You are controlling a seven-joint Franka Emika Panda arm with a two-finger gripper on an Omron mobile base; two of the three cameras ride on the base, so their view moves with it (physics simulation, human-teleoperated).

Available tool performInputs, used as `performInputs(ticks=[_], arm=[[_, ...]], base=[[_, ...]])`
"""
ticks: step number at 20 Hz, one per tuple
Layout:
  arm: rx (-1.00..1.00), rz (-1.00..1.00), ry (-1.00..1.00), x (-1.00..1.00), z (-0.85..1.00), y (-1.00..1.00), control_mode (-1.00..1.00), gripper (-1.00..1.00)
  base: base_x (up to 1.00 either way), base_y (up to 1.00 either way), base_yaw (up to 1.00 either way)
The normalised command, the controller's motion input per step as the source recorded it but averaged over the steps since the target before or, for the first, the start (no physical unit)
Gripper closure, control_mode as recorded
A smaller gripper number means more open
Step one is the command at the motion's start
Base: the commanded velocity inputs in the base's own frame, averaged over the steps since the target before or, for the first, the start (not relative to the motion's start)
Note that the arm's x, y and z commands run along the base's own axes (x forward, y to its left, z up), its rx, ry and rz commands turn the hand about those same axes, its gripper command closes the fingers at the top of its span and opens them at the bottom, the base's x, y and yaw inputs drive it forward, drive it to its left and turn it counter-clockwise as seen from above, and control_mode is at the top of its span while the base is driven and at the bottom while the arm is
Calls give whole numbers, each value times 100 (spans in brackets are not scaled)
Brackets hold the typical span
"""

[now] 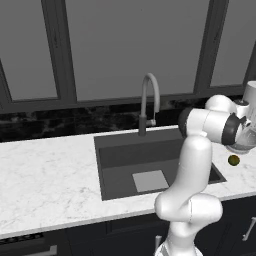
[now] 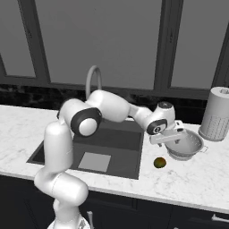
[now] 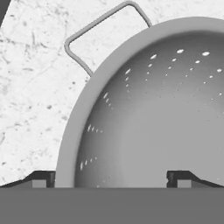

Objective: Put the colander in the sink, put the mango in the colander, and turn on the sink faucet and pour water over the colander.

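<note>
No readable text, labels or numbers on anything

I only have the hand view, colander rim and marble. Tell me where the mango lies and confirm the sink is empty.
Observer: The mango lies on the counter, in front of the colander, between it and the sink.
Operator: Report the sink.
Observer: Nothing in it but the pale drain plate; no water runs from the sink faucet.
Operator: Give me the gripper's state.
Observer: The gripper is open at the colander's near rim, one finger on each side of it, not closed on it.
</note>
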Motion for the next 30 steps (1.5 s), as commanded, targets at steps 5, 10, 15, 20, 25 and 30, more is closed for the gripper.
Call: performInputs(ticks=[5,10,15,20,25,30], arm=[[0,0,0,-1,-11,0,-100,-100],[0,0,0,-11,-6,0,-100,-100],[0,0,0,-20,-11,0,-100,-100],[0,0,0,-20,-6,0,-100,-100],[0,0,0,0,0,0,-100,100],[0,0,0,0,0,0,-100,100]], base=[[0,0,0],[0,0,0],[0,0,0],[0,0,0],[0,0,0],[0,0,0]])
